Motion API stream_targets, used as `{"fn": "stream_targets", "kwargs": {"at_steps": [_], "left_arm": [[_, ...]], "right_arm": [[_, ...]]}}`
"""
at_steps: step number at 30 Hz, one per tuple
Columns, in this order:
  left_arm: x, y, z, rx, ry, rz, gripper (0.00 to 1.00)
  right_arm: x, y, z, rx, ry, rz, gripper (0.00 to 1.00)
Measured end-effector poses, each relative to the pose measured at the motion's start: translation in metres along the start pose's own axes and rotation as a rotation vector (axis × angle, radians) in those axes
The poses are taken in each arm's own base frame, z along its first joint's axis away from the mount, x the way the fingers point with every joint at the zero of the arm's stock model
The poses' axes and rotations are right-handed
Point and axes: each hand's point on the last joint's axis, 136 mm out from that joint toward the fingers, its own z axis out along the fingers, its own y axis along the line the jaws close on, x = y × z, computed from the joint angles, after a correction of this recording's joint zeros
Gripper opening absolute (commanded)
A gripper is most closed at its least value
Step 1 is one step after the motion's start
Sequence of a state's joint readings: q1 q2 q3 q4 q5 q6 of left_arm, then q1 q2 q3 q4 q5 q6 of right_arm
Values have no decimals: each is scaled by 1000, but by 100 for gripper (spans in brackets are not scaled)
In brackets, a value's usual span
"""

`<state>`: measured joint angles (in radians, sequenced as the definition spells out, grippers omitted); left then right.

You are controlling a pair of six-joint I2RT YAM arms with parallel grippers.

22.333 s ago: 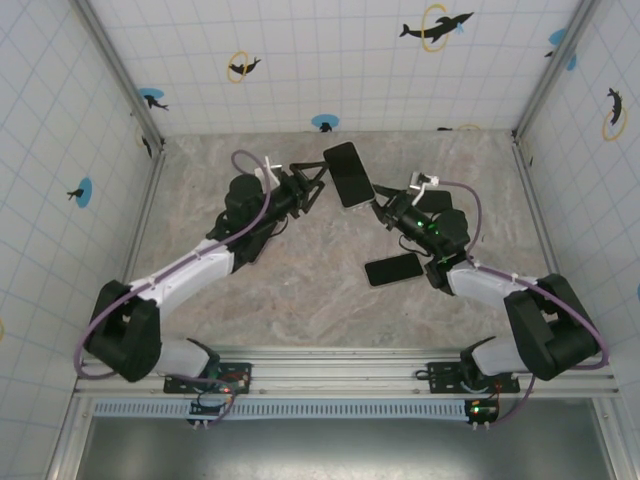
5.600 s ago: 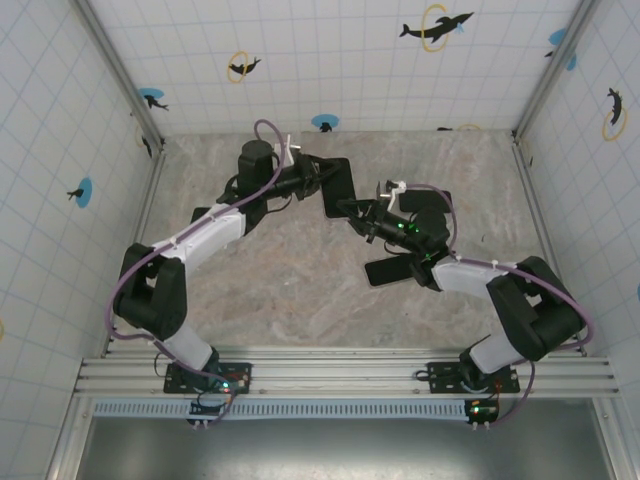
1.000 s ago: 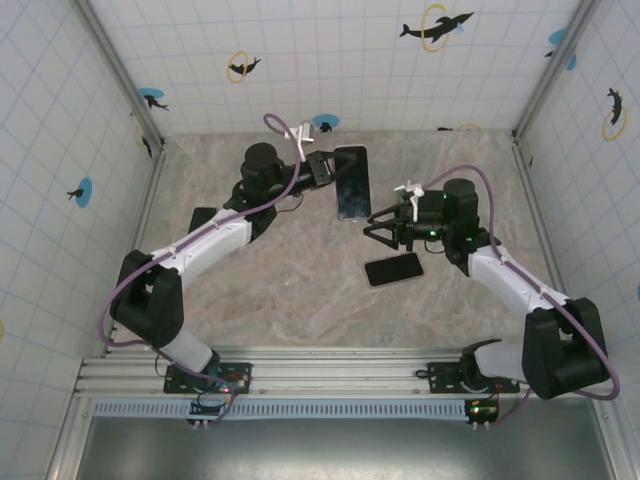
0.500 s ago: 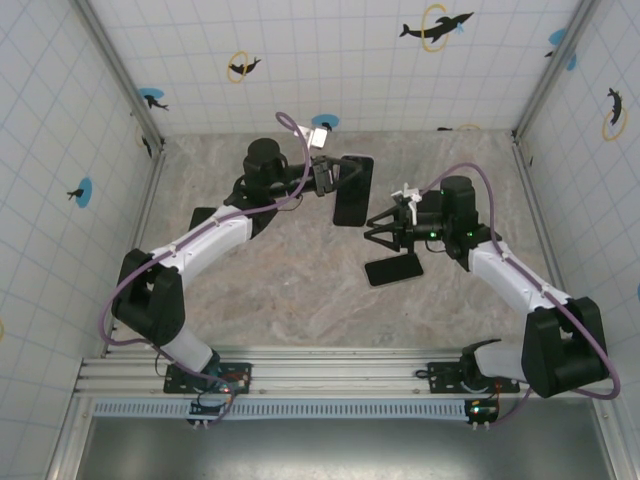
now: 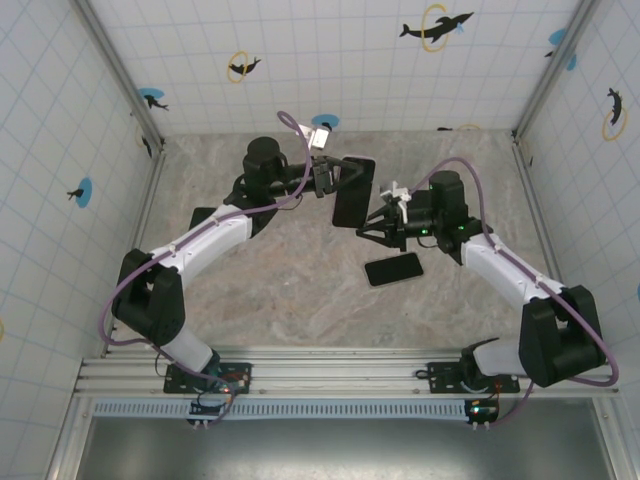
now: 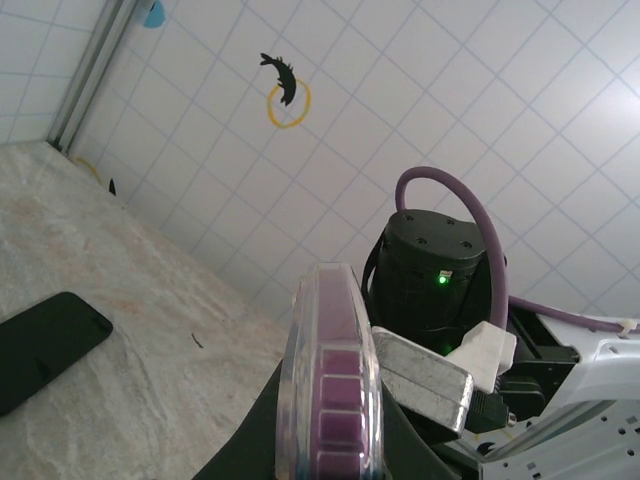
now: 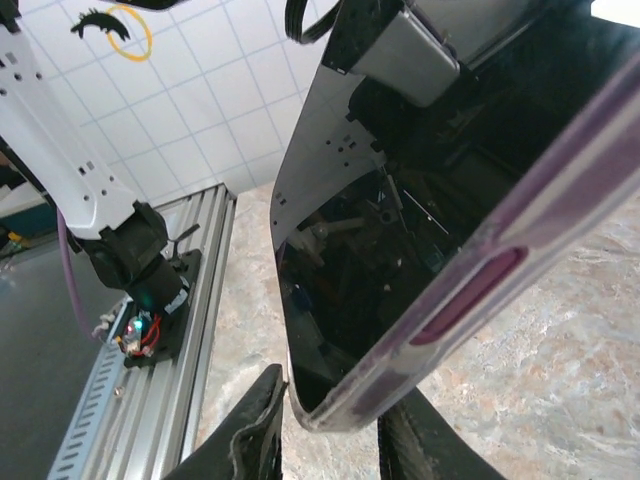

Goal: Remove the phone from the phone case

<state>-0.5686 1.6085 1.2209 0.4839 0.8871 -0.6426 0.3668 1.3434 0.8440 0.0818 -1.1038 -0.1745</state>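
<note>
My left gripper (image 5: 335, 180) is shut on the phone (image 5: 352, 190), which sits in a clear case and is held above the table's middle back. In the left wrist view the case (image 6: 325, 370) is edge-on, with purple showing through, between the black fingers of my left gripper (image 6: 325, 445). My right gripper (image 5: 368, 226) has come in from the right at the phone's lower end. In the right wrist view the dark screen (image 7: 380, 250) and the clear case rim (image 7: 480, 280) hang over my right gripper (image 7: 335, 420), whose fingers are part open at the bottom corner.
A second black phone (image 5: 393, 269) lies flat on the marble table, below the grippers, and another, farther back by the right arm, is in the left wrist view (image 6: 45, 345). A dark flat object (image 5: 205, 215) rests beside the left arm. Tiled walls enclose the table; a metal rail (image 7: 150, 400) runs along the near edge.
My right gripper moved left to the held phone with its jaws part open at the bottom corner. My left gripper closed on the phone and then held still.
</note>
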Motion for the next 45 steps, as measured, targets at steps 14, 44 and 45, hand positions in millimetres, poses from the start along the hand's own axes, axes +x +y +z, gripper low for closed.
{"fn": "stream_targets", "kwargs": {"at_steps": [14, 44, 45], "left_arm": [[-4, -4, 0, 15, -9, 12, 0], [-10, -9, -1, 30, -32, 42, 0], [-11, -10, -1, 31, -34, 44, 0]], "right_arm": [[1, 2, 5, -12, 16, 2, 20], [-10, 3, 4, -36, -18, 82, 18], [-10, 3, 4, -37, -21, 83, 18]]}}
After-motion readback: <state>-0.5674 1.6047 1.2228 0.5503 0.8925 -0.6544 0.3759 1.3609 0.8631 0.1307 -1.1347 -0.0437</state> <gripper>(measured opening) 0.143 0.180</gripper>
